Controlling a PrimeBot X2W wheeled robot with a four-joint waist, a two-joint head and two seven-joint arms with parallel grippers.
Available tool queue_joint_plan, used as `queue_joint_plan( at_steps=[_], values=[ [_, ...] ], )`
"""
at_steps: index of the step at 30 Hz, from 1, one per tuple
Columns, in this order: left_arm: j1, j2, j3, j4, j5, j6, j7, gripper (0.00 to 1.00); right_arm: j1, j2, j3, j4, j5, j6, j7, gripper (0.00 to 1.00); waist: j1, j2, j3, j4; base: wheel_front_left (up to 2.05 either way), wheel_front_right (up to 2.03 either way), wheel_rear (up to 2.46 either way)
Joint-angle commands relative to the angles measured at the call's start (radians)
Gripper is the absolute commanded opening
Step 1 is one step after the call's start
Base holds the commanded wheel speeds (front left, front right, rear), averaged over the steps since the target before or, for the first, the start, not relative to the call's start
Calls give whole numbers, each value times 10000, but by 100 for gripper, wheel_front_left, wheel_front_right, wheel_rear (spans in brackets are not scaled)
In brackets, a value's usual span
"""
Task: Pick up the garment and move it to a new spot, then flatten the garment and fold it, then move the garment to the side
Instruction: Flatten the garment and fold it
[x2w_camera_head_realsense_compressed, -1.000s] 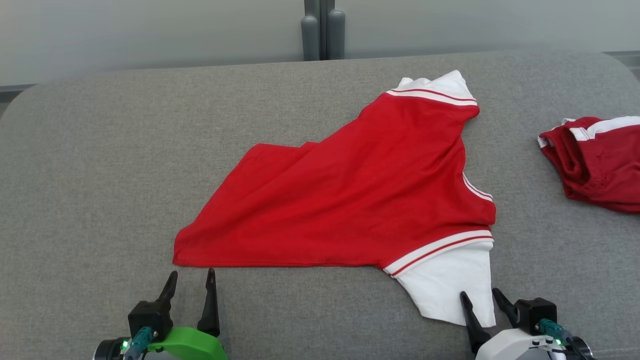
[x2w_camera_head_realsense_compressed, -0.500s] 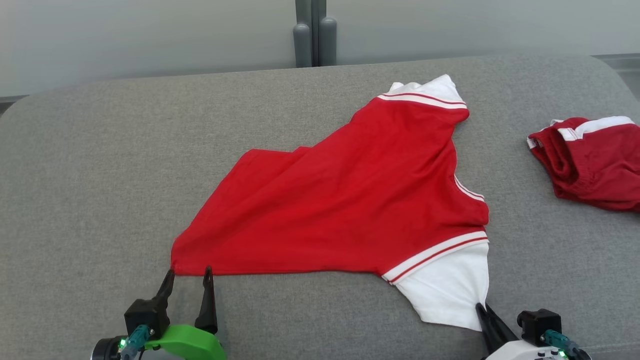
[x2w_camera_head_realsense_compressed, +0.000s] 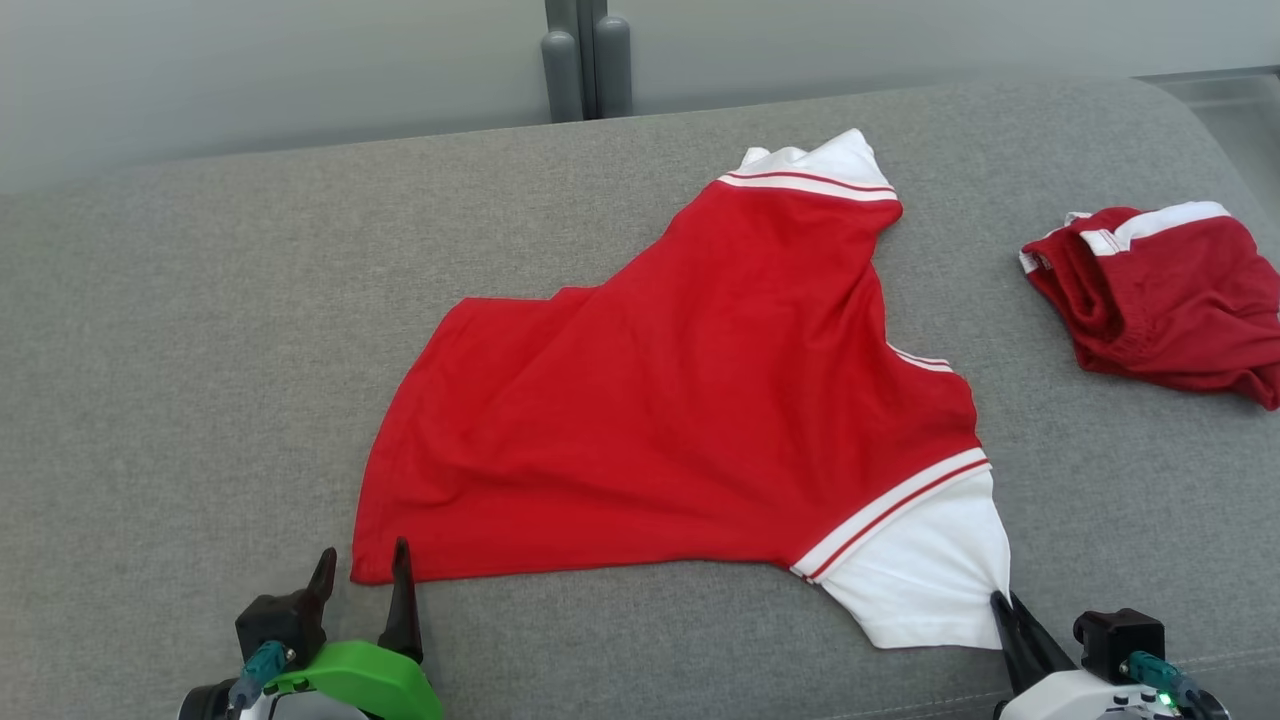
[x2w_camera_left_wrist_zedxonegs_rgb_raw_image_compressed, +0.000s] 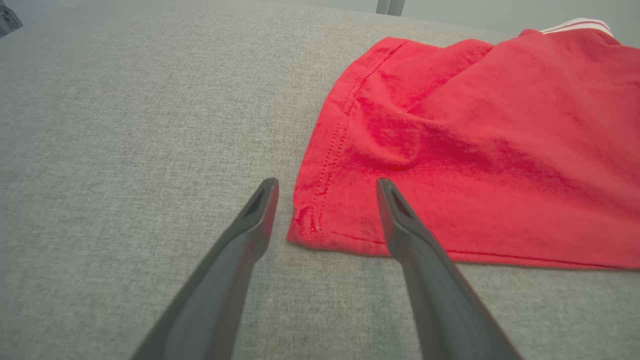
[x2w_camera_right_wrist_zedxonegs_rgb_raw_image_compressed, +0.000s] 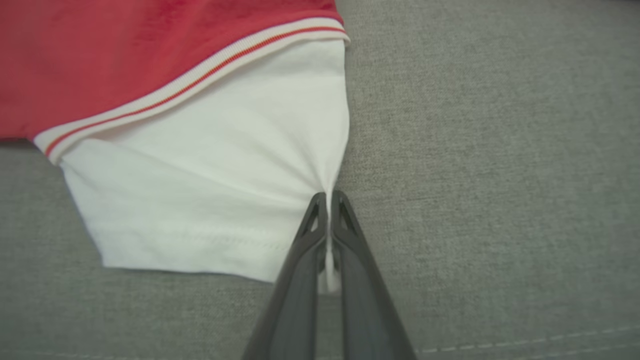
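Note:
The garment (x2w_camera_head_realsense_compressed: 680, 400) is a red shirt with white striped-cuff sleeves, lying rumpled on the grey cushion (x2w_camera_head_realsense_compressed: 180, 350). My right gripper (x2w_camera_head_realsense_compressed: 1004, 600) is shut on the corner of the near white sleeve (x2w_camera_head_realsense_compressed: 925, 575); the right wrist view shows white cloth (x2w_camera_right_wrist_zedxonegs_rgb_raw_image_compressed: 210, 175) pinched between the closed fingers of that gripper (x2w_camera_right_wrist_zedxonegs_rgb_raw_image_compressed: 328, 196). At the lower left, my left gripper (x2w_camera_head_realsense_compressed: 362, 555) stands open, its fingers straddling the shirt's near red hem corner. In the left wrist view that gripper (x2w_camera_left_wrist_zedxonegs_rgb_raw_image_compressed: 326, 184) has the hem corner (x2w_camera_left_wrist_zedxonegs_rgb_raw_image_compressed: 320, 220) between its spread fingers, one finger over the cloth.
A second red and white garment (x2w_camera_head_realsense_compressed: 1150, 290) lies bunched at the right edge of the cushion. Grey posts (x2w_camera_head_realsense_compressed: 585, 60) stand behind the cushion's far edge. Bare grey fabric spreads to the left of the shirt.
My right gripper has shut on the white sleeve's corner. The left gripper has crept up to the red hem corner, still open. The head camera has turned, shifting the whole scene leftward.

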Motion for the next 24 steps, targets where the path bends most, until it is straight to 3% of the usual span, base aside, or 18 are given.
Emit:
queue_joint_plan(
  at_steps=[1, 8, 9, 10, 12, 18, 24],
  values=[
    [-228, 30, 16, 173, -60, -17, 7, 100, -33, -125, -60, -11, -73, -40, 30, 0, 0, 0, 75, -102, 0, 0, 0],
    [-350, 31, -43, 928, -273, 53, 9, 100, -173, -102, 4, -155, -107, -36, 28, 0, 0, 0, 163, -258, 0, 0, 0],
    [-399, 30, -41, 1073, -343, 52, 9, 92, -190, -94, 11, -181, -112, -34, 28, 0, 0, 0, 174, -275, 0, 0, 0],
    [-453, 31, -59, 1198, -377, 14, 15, 56, -216, -93, 27, -220, -120, -34, 28, 0, 0, 0, 187, -291, 0, 0, 0],
    [-526, 28, -81, 1369, -402, -30, 16, 0, -258, -105, 31, -293, -125, -33, 27, 0, 0, 0, 214, -306, 0, 0, 0],
    [-653, 27, -47, 1575, -351, -248, 16, 0, -390, -98, -47, -498, -83, -31, 25, 0, 0, 0, 209, -213, 0, 0, 0],
    [-826, 33, 213, 382, -322, -509, 9, 0, -688, -121, -480, -1782, 193, -31, 18, 0, 0, 0, -34, -30, 0, 0, 0]
  ],
)
